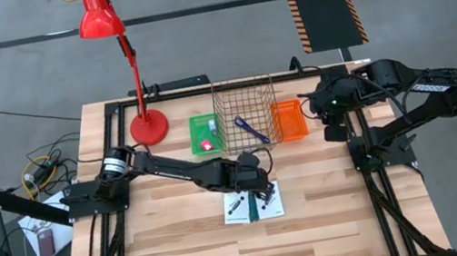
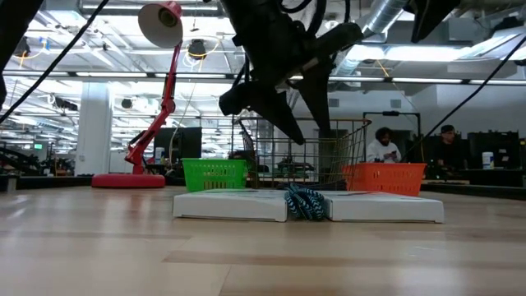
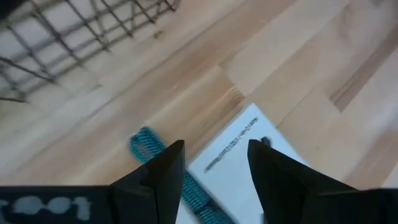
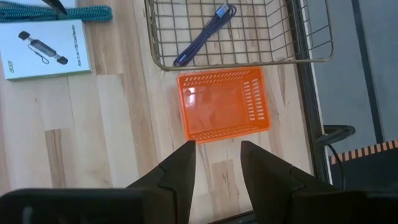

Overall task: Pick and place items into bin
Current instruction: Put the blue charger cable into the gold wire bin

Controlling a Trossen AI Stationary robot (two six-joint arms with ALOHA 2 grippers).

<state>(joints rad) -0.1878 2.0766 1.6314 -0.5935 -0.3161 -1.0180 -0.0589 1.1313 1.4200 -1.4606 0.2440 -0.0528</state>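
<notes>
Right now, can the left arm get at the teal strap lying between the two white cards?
Probably yes. The left gripper hangs open just above the teal strap, which lies between the white cards, with nothing covering it.

Two matte black jointed arms; the left arm has a silver metal collar near its base. Each ends in angular black fingers, seemingly plastic.
</notes>
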